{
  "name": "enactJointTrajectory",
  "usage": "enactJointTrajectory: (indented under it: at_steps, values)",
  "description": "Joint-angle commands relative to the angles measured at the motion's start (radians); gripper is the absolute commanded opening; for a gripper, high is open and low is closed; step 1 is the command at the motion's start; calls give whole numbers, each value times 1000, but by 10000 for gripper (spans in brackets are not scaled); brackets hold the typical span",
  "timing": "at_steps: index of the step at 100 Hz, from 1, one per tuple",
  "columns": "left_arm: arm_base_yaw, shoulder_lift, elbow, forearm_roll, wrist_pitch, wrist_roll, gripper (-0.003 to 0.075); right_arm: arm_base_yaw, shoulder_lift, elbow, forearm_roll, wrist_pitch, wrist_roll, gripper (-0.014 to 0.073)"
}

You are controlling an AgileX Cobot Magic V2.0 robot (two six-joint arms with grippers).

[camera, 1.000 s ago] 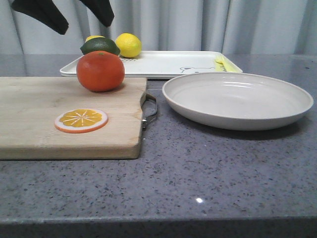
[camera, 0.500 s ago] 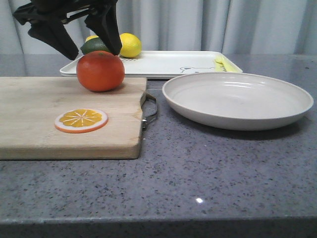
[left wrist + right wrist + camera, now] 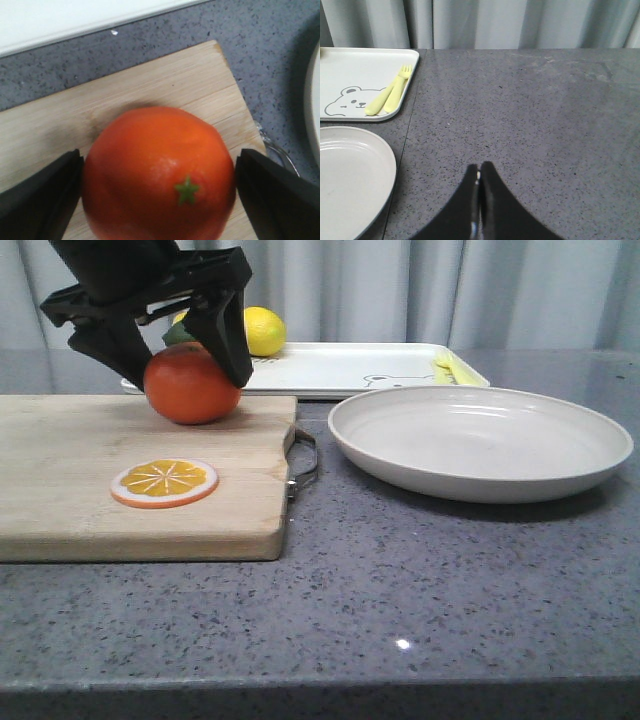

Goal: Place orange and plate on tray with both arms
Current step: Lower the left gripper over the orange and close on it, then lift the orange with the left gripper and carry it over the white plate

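Front view, left to right. Your left gripper (image 3: 185,365) stands over the far part of the wooden cutting board (image 3: 120,510), its two black fingers (image 3: 228,335) spread wide to either side of the orange (image 3: 188,387). The orange rests on the board, and the fingertips reach down beside its flanks; in the left wrist view the orange (image 3: 157,172), green stem mark uppermost, fills the gap between the two pads (image 3: 40,200), which sit just at its sides. Whether they press on the fruit cannot be told. Nearer you on the same board lies a flat orange slice (image 3: 164,482) with a white rim. A metal handle (image 3: 303,462) projects from the board's right end.

Behind the gripper, the tray (image 3: 340,370) lies along the far side of the grey countertop (image 3: 400,600); a lemon (image 3: 262,330) sits at its left end, and a dark green fruit (image 3: 178,333) shows partly behind the fingers. A bear drawing and a pale yellow fork (image 3: 392,92) and its companion utensil mark the tray's right end.

To the right of the board, the plate (image 3: 480,440) rests on the countertop, just in front of the tray and apart from it.

Your right gripper (image 3: 479,187) appears only in the right wrist view: its fingers are pressed together, holding nothing, above bare countertop beside the plate's rim (image 3: 390,165).
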Motion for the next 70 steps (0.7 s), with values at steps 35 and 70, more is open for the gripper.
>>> enactJointTrajectory:
  at_steps: [35, 70]
  values:
    - [-4, -42, -113, -19, 16, -6, 344, -6, 11, -36, -7, -77, 0, -66]
    - [-114, -41, -201, -73, 33, 17, 326, -6, 11, -36, -7, -75, 0, -66]
